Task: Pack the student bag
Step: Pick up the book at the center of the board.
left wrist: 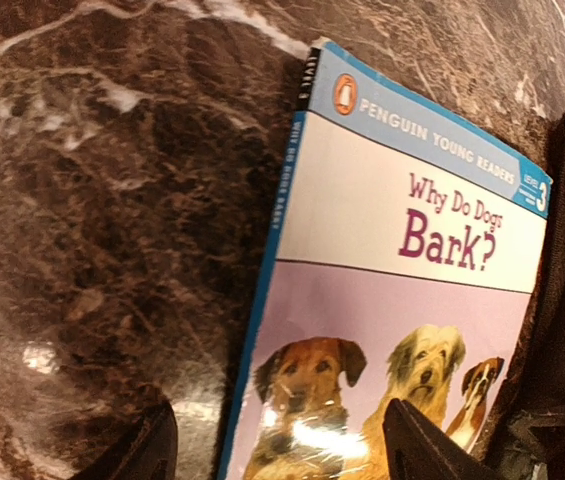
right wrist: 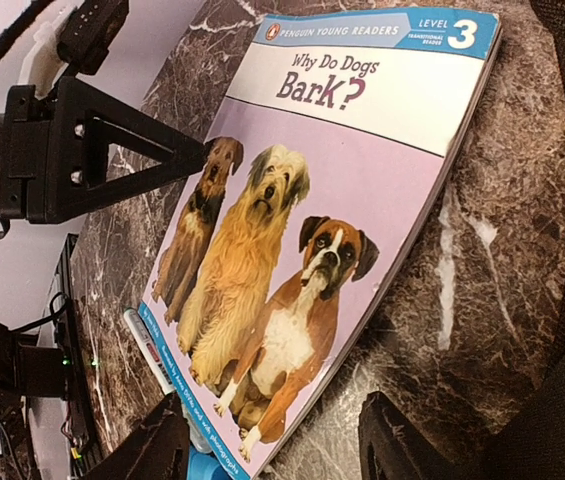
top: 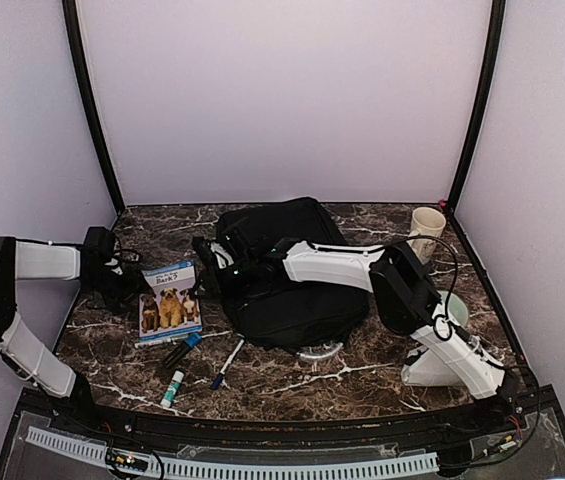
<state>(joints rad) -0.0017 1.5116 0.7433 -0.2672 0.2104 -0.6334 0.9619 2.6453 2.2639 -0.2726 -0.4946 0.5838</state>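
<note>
Both jaws apart, empty | left gripper (left wrist: 277, 450) straddles book (right wrist: 312, 200) edge; right gripper (right wrist: 277, 445) beside book

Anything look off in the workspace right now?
Nothing spilled or damaged. One oddity: a white curved rim pokes out from under the near edge of the student bag, so the bag seems to lie on something; can't tell what. The book lies flat, a bit askew, to the bag's left.

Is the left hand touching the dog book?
Cannot tell. The left wrist view has the left hand straddling the book's edge, and the right wrist view has one fingertip at that edge; neither shows contact or a gap.
</note>
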